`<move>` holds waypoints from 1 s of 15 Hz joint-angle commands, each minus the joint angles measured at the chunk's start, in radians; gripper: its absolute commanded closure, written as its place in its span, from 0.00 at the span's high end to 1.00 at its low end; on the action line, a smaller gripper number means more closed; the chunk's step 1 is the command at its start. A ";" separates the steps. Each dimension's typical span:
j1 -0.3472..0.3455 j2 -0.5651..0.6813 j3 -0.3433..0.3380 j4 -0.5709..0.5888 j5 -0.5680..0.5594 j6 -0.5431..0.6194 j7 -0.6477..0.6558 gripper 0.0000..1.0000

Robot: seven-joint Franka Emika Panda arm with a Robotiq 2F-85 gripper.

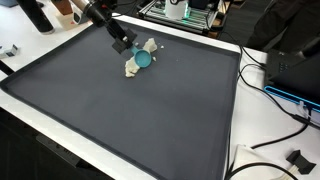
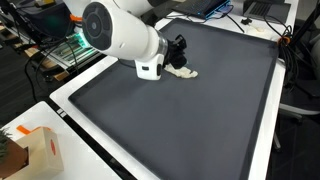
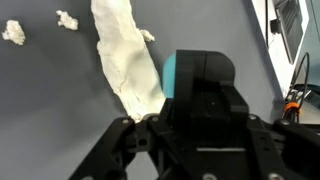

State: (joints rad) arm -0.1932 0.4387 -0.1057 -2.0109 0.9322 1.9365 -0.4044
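A cream crumbly lump of dough (image 1: 133,68) (image 2: 184,71) lies on the dark mat (image 1: 140,120) near its far edge, with a teal round scoop held over it by my gripper. My gripper (image 1: 124,44) (image 2: 178,52) hangs just beside and above them. In the wrist view the cream dough (image 3: 125,55) stretches up the left, and a strip of the teal scoop (image 3: 169,75) shows past the gripper (image 3: 205,80). Its fingers look like one black block, with the scoop held between them. Two small cream scraps (image 3: 13,32) (image 3: 67,19) lie apart on the mat.
The mat (image 2: 200,120) sits inside a white table border (image 1: 238,120). Cables (image 1: 270,92) and a black plug (image 1: 297,158) lie off one side. A cardboard box (image 2: 35,150) stands at a corner. Equipment racks (image 1: 180,12) line the back.
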 commanded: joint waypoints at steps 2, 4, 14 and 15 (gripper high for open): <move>-0.008 0.015 0.007 0.018 0.048 0.000 0.111 0.25; -0.005 0.014 0.005 0.019 0.061 0.002 0.154 0.25; 0.015 -0.019 -0.007 0.003 0.056 0.040 0.352 0.25; 0.017 -0.025 -0.008 0.000 0.053 0.045 0.365 0.25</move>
State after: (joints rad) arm -0.1885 0.4398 -0.1051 -1.9922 0.9744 1.9586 -0.0896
